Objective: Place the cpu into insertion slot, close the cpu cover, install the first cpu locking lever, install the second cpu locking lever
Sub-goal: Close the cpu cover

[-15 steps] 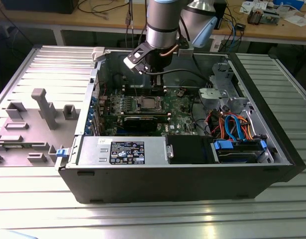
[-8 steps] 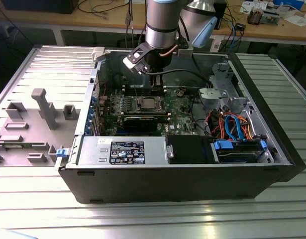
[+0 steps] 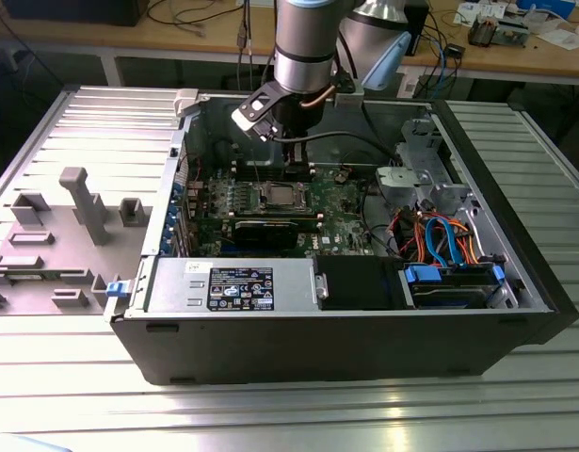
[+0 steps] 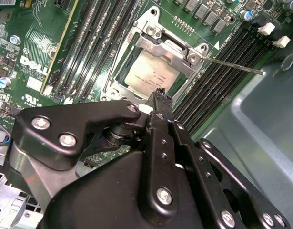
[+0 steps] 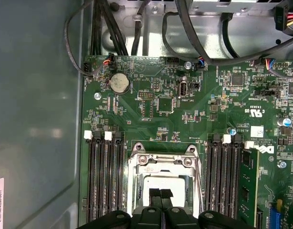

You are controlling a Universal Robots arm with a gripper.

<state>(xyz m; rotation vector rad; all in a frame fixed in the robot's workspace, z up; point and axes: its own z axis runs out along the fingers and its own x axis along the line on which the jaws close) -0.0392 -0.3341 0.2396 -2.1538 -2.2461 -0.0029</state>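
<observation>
Fingers shut, parked over the cpu (image 4: 148, 74)
My gripper (image 5: 160, 194) has its 2 fingertips pressed together, holding nothing. The cpu sits in the insertion slot (image 3: 280, 196), at 6 o'clock from me in the exterior view, cpu cover (image 4: 174, 49) apparently down over it. 1 thin lever (image 4: 232, 64) looks unlatched; slip off it and I'd probably gouge the memory slots (image 4: 208, 95).

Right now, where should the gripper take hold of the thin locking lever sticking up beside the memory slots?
Probably near its free tip, coming from above and straddling it crosswise. The locking lever is a thin rod standing up beside the memory slots; its pivot end sits tight against the cpu cover.
</observation>
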